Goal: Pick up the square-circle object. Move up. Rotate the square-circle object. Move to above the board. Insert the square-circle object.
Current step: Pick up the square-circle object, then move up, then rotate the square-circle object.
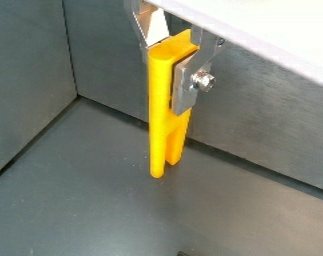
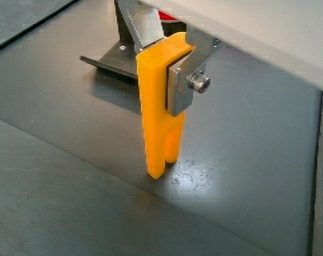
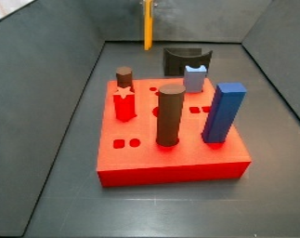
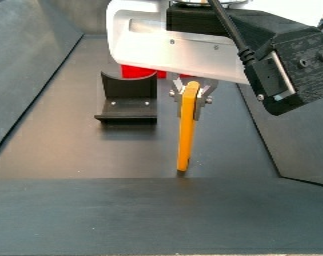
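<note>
Orange-yellow plastic marks the square-circle object [image 1: 165, 110], a tall flat slab held upright, its upper end pinched between the silver finger plates of the gripper [image 1: 175, 62]. Its lower end is seen just at the grey floor [image 2: 70, 190] in both wrist views, where a slit splits it into two prongs; whether it touches or hangs just above cannot be told. In a side view the slab [image 4: 187, 128] is shown in the middle of the frame, below the white gripper body [image 4: 177, 45], with the fixture [image 4: 125, 101] to its left. Its top end is visible between the fingers. In a side view only a thin orange strip [image 3: 147, 26] is visible at the upper edge, well apart from the board [image 3: 171, 139], and the gripper there is cut off by the frame.

One red board is counted, in the centre of that view. On it stand five pieces: a red peg [image 3: 124, 91], a small dark brown peg, a dark brown cylinder [image 3: 171, 115], a blue square post [image 3: 223, 112] and a small pale block [image 3: 196, 80]. A dark arch-shaped block [image 3: 185, 59] stands behind it.
</note>
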Robot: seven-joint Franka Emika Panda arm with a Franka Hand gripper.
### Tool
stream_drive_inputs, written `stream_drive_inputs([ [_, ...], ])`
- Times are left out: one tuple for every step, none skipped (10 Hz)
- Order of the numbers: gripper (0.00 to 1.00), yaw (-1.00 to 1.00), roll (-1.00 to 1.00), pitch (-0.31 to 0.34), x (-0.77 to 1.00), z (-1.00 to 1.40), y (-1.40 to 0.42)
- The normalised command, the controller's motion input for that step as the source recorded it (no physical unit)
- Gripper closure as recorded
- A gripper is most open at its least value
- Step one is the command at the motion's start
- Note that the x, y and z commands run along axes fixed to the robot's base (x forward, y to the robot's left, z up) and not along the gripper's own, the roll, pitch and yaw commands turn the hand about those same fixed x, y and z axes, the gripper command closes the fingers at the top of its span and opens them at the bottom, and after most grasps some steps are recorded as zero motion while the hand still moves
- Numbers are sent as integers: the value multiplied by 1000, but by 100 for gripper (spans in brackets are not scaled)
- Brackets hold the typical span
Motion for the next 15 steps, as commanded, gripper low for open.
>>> stream_drive_inputs([
  [100,0,0,0,0,0,0],
  [100,0,0,0,0,0,0],
  [100,0,0,0,0,0,0],
  [100,0,0,0,0,0,0],
  [100,0,0,0,0,0,0],
  [100,0,0,0,0,0,0],
  [100,0,0,0,0,0,0],
  [100,0,0,0,0,0,0],
  [100,0,0,0,0,0,0],
  [100,0,0,0,0,833,0],
  [100,28,2,18,-25,761,-3],
  [100,24,22,35,-29,590,-1],
  [100,21,32,44,-23,488,-2],
  [100,19,51,68,-12,265,-1],
  [100,0,0,0,-329,356,-1000],
])
